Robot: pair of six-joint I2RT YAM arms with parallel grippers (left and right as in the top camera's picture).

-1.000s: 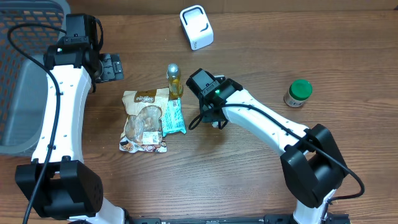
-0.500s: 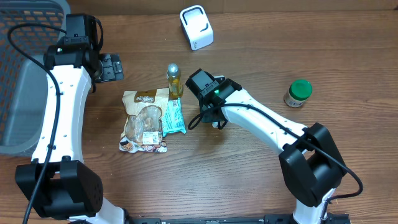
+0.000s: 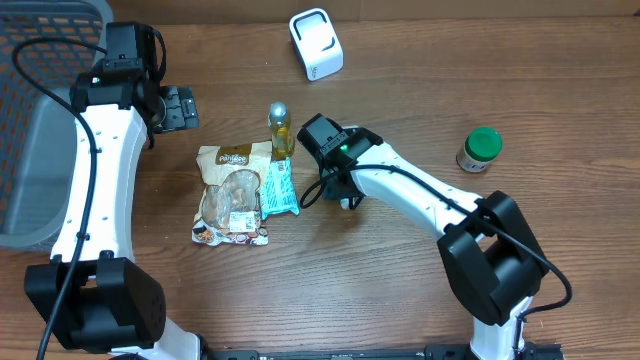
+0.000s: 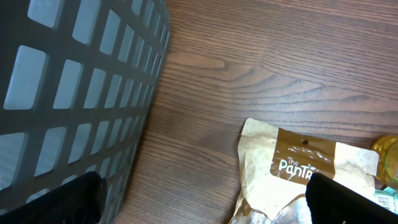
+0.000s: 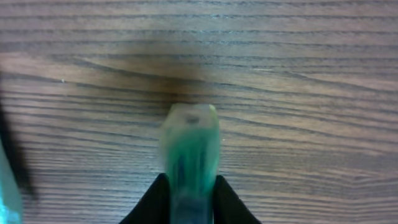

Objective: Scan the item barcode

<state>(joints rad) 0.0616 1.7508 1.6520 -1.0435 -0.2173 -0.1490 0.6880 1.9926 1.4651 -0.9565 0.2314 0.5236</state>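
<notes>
In the right wrist view, a small translucent green item [image 5: 189,149] with a pale tip stands between my right gripper's [image 5: 189,182] two dark fingers. Both fingers touch its sides just above the wooden table. Seen from overhead, that gripper [image 3: 340,190] points down near the middle of the table, with a bit of the pale item [image 3: 347,201] showing under it. The white barcode scanner [image 3: 316,44] stands at the far edge, well apart from it. My left gripper [image 3: 176,107] hangs open and empty at the far left, its fingers [image 4: 73,200] spread wide over bare wood.
A tan snack bag [image 3: 232,195], a teal packet [image 3: 280,188] and a small oil bottle [image 3: 279,128] lie just left of the right gripper. A green-lidded jar [image 3: 481,149] stands at the right. A grey basket [image 3: 35,110] fills the left edge.
The right arm has lowered slightly with the green item still between its fingers. The left arm has not moved.
</notes>
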